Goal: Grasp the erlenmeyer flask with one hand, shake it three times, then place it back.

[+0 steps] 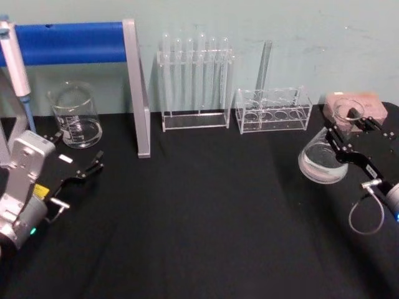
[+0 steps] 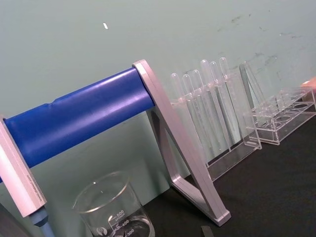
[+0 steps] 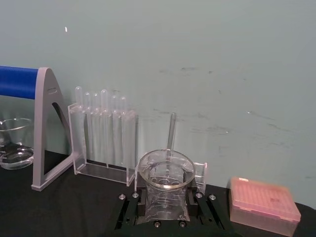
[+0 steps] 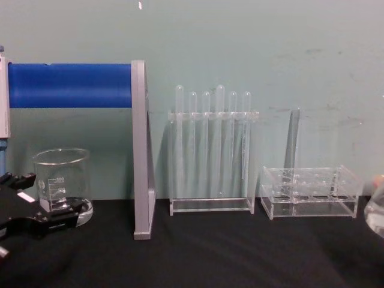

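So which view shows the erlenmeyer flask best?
Head view: it shows the whole erlenmeyer flask, base to rim, neck held in the right gripper. The right wrist view looks into its mouth; the chest view catches one edge.

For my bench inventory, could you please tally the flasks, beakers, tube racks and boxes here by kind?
Erlenmeyer flask, in the right gripper: 1
Beaker: 1
Clear tube racks: 2
Pink box: 1
Total: 5
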Available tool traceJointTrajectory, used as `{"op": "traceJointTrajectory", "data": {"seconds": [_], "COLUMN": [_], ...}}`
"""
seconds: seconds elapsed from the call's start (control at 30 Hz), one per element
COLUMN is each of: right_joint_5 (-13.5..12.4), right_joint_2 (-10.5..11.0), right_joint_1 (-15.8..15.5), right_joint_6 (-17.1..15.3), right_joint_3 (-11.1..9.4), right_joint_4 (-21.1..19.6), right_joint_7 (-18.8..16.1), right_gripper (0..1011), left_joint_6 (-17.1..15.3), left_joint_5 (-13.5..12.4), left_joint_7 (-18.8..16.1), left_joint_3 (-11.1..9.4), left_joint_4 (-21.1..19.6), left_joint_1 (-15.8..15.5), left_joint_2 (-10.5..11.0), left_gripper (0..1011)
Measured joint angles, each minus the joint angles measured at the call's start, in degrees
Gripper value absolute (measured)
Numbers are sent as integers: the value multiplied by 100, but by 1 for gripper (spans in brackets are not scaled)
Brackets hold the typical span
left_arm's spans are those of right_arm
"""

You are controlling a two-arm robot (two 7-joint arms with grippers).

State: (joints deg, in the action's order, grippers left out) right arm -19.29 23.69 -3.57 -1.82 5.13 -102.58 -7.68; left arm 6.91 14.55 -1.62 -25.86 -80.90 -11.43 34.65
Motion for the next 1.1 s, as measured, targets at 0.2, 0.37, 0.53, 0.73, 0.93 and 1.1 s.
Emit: {"op": "traceJointTrajectory", "data": {"seconds": [0.2, 0.37, 0.53, 0.73, 0.93, 1.1], "right_joint_5": [30, 53, 47, -21, -111, -190], "right_joint_2": [-78, -162, -247, -310, -346, -355], "right_joint_1": [174, 495, 895, 1246, 1512, 1624], "right_joint_6": [-15, -16, -7, 40, 76, 81], "right_joint_3": [121, 419, 867, 1366, 1825, 2025], "right_joint_4": [127, 353, 643, 871, 1002, 1055], "right_joint_7": [-256, -678, -1206, -1693, -2104, -2216], "right_gripper": [456, 456, 456, 456, 456, 456], "left_joint_6": [0, 0, 0, 0, 0, 0], "left_joint_5": [0, 0, 0, 0, 0, 0], "left_joint_7": [0, 0, 0, 0, 0, 0], "left_joint_3": [0, 0, 0, 0, 0, 0], "left_joint_4": [0, 0, 0, 0, 0, 0], "left_joint_1": [0, 0, 0, 0, 0, 0], "left_joint_2": [0, 0, 0, 0, 0, 0], "left_gripper": [1001, 1001, 1001, 1001, 1001, 1001]}}
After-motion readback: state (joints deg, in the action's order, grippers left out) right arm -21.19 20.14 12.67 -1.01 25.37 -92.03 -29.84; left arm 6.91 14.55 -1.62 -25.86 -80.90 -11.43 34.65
